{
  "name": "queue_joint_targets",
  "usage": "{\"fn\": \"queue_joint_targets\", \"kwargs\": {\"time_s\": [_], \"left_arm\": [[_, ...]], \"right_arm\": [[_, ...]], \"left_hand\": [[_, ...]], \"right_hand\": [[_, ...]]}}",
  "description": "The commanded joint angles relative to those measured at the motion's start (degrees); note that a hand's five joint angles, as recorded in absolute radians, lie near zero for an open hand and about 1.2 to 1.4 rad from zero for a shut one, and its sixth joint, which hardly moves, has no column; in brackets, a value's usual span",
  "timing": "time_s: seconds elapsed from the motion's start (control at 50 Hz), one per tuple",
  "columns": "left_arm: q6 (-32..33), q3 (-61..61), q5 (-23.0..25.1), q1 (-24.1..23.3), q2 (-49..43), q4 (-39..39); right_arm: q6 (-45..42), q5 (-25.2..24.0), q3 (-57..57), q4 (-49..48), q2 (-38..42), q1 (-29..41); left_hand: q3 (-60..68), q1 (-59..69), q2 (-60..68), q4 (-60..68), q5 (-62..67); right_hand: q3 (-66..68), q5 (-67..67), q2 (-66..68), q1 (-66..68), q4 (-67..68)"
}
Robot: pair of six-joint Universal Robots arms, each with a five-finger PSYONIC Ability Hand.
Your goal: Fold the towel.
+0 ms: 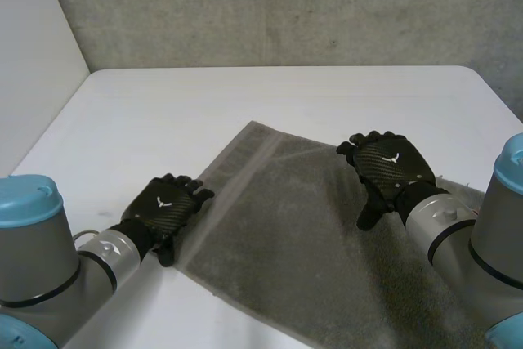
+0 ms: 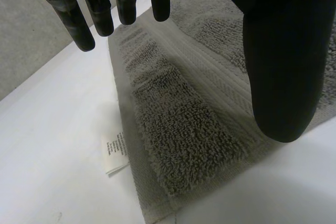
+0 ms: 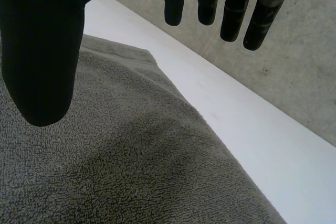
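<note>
We see the grey towel (image 1: 302, 234) spread flat on the white worktop (image 1: 245, 96). It is turned at a slant, so that one corner points toward the concrete wall (image 1: 286, 6) behind the towel. No part of it is folded over.

The left hand (image 1: 167, 204) sits at the towel's left short edge, partly over the cloth and partly over the bare worktop beside it. In the left wrist view its fingers (image 2: 76, 24) hang straight and its thumb (image 2: 278, 61) stands well apart from them, with nothing held between, so we read this hand as open. Beneath it lies the end of the towel, where a flat woven band (image 2: 205, 66) runs across the looped pile. A small white label (image 2: 114, 153) pokes out from under the towel's edge onto the worktop. We cannot tell whether the fingertips touch the cloth.

The right hand (image 1: 391, 165) is over the right part of the towel, near its far long edge. In the right wrist view its fingers (image 3: 174, 3) are straight and spread from the thumb (image 3: 42, 61). They grip nothing, so this hand is open too. Below it we see the towel's pile and its far edge, with bare worktop and then the wall beyond that edge.
</note>
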Motion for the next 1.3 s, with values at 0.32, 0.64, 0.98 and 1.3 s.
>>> {"fn": "queue_joint_targets", "kwargs": {"time_s": [0.32, 0.64, 0.98, 1.3], "left_arm": [[1.1, 0.2, -0.3, 0.0, -4.3, 2.2], [1.5, 6.2, -0.4, -0.2, -9.1, 7.3], [-0.1, 9.9, -0.6, -1.6, -8.3, 7.4], [-10.5, 8.7, -4.3, 1.1, -0.4, 8.9]], "right_arm": [[0.0, 0.1, 0.7, -0.7, 1.1, 0.2], [-0.2, 0.1, 0.8, -0.7, 1.8, 0.2], [-0.5, 0.3, 0.9, -1.1, 2.0, 0.0], [-2.9, 0.4, 0.5, 10.1, -0.2, -0.1]], "left_hand": [[1.6, 1.2, 1.5, 1.5, -0.3], [2.6, 2.2, 2.5, 2.5, 0.7], [70.4, 69.9, 70.2, 70.3, 68.5], [70.4, 69.9, 70.2, 70.3, 68.5]], "right_hand": [[-2.1, -2.5, -2.7, -1.9, -3.2], [-2.1, -2.5, -2.7, -1.9, -3.2], [-2.1, -2.5, -2.7, -1.9, -3.2], [-2.1, -2.5, -2.7, -1.9, -3.2]]}}
